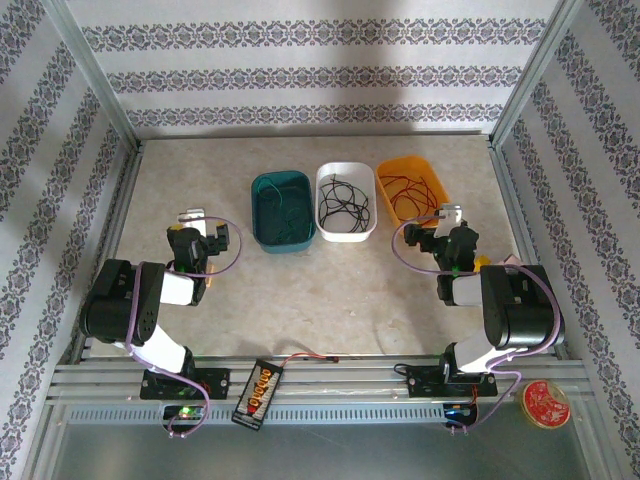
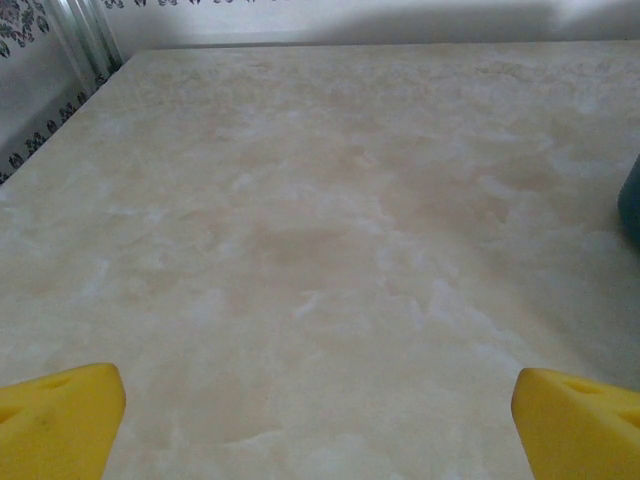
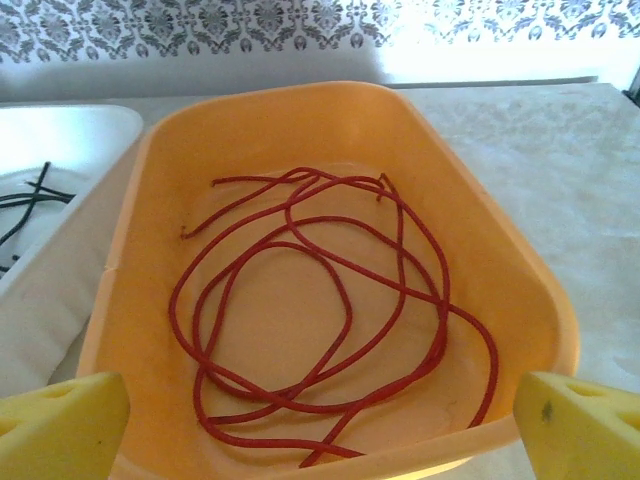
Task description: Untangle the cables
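Nearest us, by the arm bases, we count one black-orange battery pack [image 1: 258,392] and one round red disc [image 1: 545,403]. Next come two grippers. The left gripper [image 2: 320,425] has its yellow fingers [image 2: 60,420] spread wide over bare table [image 2: 300,200], holding nothing. The right gripper [image 3: 320,430] is equally wide and empty at the near rim of the orange tray [image 3: 480,230].

Farther on, three trays stand in a row: the teal tray [image 1: 280,177] holds green cables [image 1: 285,215], the white tray [image 1: 345,167] holds black cables [image 1: 345,205], and the orange tray holds red cables [image 3: 320,300]. The table is beige and marbled, with striped floral wallpaper [image 1: 300,75] behind it.
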Robot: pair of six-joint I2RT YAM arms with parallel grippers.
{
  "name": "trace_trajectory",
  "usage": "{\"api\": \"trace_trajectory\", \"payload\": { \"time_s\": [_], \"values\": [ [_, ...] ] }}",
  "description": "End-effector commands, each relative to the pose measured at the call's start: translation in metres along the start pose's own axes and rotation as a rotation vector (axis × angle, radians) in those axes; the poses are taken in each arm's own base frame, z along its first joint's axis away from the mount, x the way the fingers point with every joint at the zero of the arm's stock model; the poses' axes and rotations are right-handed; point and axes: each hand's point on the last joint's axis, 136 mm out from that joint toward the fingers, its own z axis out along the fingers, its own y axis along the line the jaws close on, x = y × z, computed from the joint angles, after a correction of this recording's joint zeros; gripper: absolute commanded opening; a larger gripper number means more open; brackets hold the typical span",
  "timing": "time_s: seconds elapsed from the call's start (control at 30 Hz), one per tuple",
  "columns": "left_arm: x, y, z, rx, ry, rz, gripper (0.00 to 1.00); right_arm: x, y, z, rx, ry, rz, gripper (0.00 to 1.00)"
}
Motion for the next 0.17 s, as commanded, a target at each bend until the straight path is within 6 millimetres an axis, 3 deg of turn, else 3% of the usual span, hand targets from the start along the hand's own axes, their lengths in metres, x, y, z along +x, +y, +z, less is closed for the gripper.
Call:
{"api": "trace_trajectory", "payload": {
  "time_s": [0.0,0.13],
  "values": [
    [-0.0119,0.0019,0.0011,0.002,-0.047,-0.022,0.99,-0.0034,0.0052,0.0031,-0.05,-0.004,0.002,0.98],
    [-0.0112,0.002,0.0011,0.001,-0.045,-0.022,0.99,-0.0063,0.0053,0.0029,-0.055,-0.015,0.004,0.98]
  ]
}}
